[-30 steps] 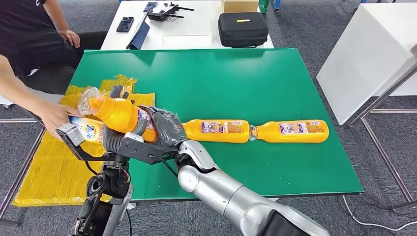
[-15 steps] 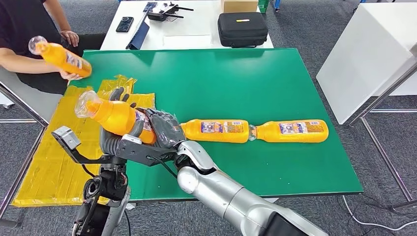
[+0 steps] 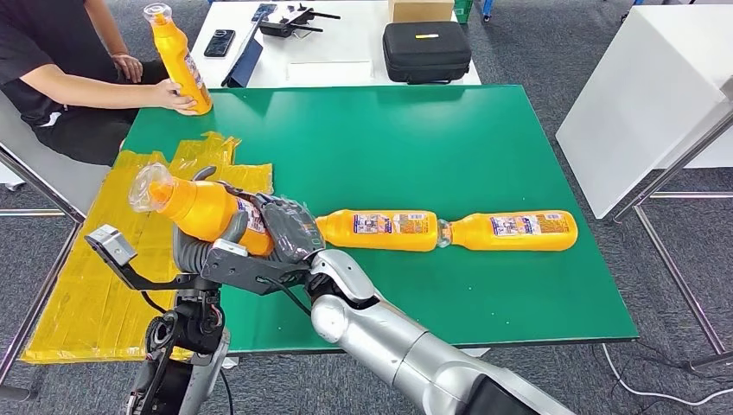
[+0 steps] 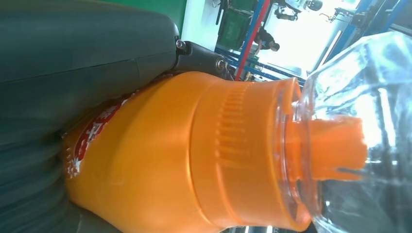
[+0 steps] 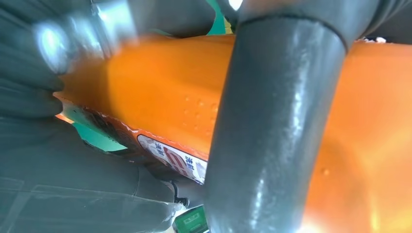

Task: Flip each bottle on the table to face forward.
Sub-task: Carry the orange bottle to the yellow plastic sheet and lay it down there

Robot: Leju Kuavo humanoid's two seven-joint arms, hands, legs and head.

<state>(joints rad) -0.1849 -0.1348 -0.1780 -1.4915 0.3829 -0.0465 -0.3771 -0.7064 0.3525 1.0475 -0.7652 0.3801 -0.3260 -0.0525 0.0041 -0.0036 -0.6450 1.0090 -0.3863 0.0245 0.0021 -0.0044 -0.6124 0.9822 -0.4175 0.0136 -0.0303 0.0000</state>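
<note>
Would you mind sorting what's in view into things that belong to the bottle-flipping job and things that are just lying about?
Part of the job:
- held bottle, gripped by left hand and right hand
- middle bottle and right bottle, lying on the green table
- bottle in the person's hand

Just lying about:
- black case
- phone
- yellow bags

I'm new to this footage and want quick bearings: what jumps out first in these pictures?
First, the orange bottle lifted above the green table's near left corner, gripped by both the left hand and right hand, its clear cap pointing left. Next, two more orange bottles lie end to end at mid-table. At the far left corner, a person stands a fourth bottle upright.
</note>
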